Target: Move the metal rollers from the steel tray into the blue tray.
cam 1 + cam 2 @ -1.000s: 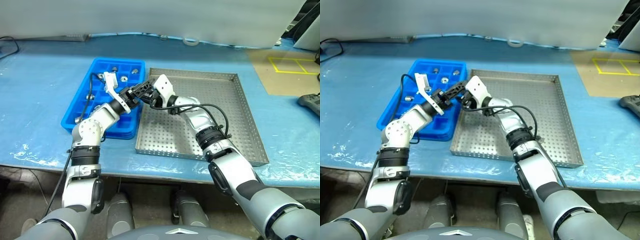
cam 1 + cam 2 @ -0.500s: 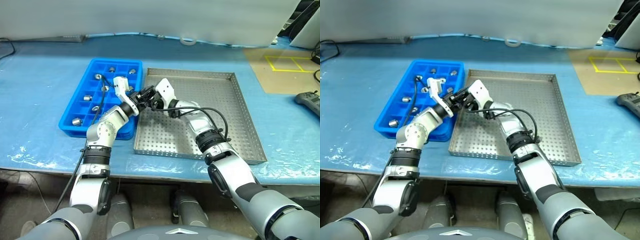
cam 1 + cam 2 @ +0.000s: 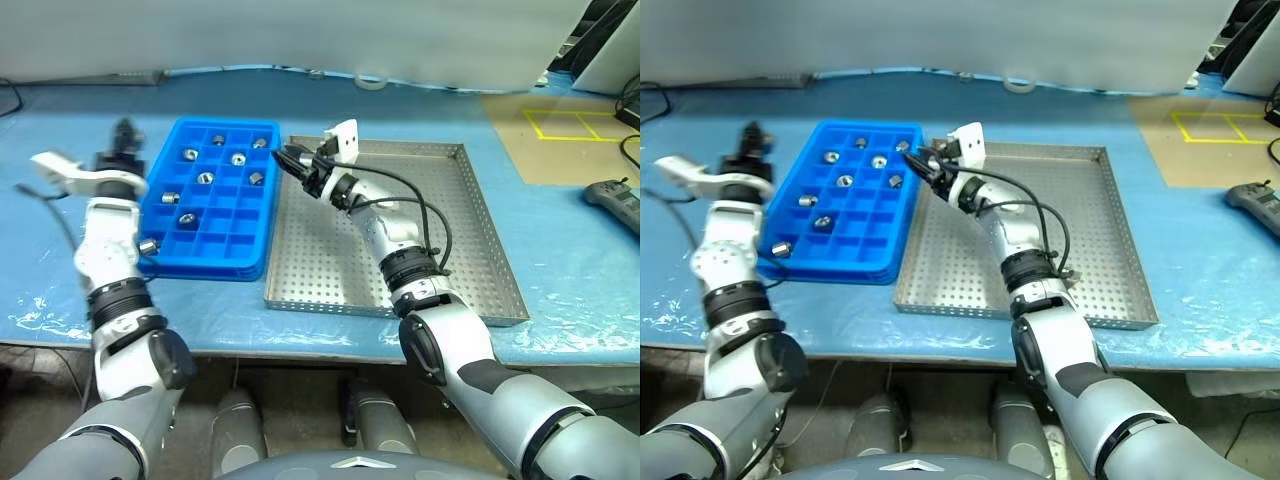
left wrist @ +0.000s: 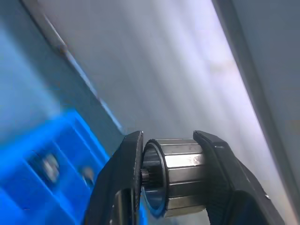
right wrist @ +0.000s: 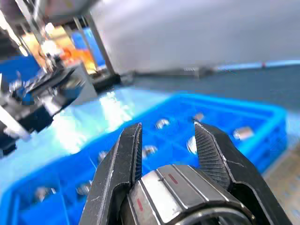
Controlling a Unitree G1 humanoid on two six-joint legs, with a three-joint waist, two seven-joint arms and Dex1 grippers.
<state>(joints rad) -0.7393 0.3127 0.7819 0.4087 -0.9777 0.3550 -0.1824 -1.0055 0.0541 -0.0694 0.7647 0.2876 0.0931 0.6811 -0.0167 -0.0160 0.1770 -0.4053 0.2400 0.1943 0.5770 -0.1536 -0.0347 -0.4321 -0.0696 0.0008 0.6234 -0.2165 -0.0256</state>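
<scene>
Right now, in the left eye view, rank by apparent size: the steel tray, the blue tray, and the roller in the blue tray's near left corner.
1. Steel tray, largest.
2. Blue tray, clearly narrower and shorter.
3. Roller, by far the smallest, filling only part of one compartment.
All three sit at similar distance on the table, so the order is safe.

In the left wrist view the blue tray (image 4: 51,164) is smeared by motion, so the rollers in its compartments (image 4: 47,168) are reduced to pale blobs, and most of that tray is cut off at the picture's edge. The roller (image 4: 176,176) between the left gripper's (image 4: 173,178) fingers is partly hidden by the right-hand finger, so its far end is not seen. In the right wrist view the roller (image 5: 183,199) below the blue tray (image 5: 140,154) is cut off too. In the head views the left gripper (image 3: 120,140) beside the blue tray (image 3: 215,265) is blurred, and its fingers cannot be made out.
</scene>
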